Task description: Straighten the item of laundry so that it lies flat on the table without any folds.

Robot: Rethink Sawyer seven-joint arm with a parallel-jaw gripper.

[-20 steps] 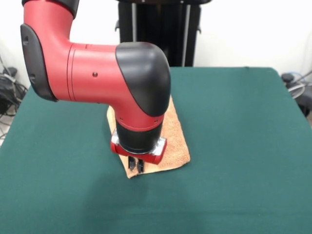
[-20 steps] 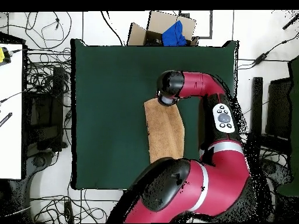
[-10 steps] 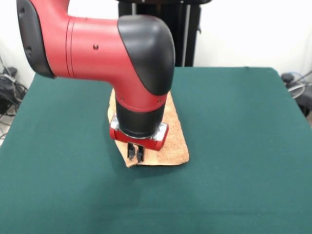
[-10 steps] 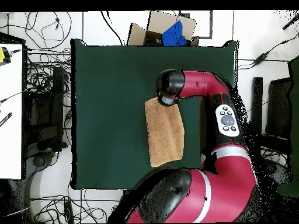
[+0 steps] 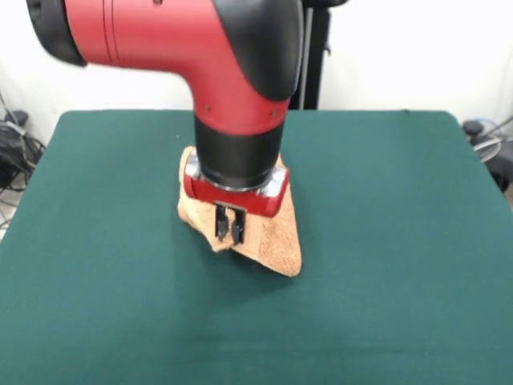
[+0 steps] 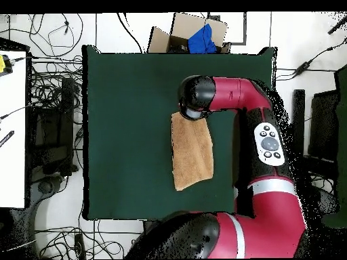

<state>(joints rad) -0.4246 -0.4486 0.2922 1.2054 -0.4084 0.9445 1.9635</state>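
Cardboard box [image 6: 196, 28] w/ blue item [image 6: 201, 40], floor cables [image 6: 51, 88].

Nothing readable here as far as I can tell, no words, brand names or numbers anywhere. The only marks are the round buttons on the arm's control pad [image 6: 269, 144] in the overhead view, and those are too small to make out.

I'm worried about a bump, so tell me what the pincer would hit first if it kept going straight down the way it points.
The pincer points straight down and is shut on a raised corner of the towel. Directly below looks like towel, then the table; how high it hangs is unclear.
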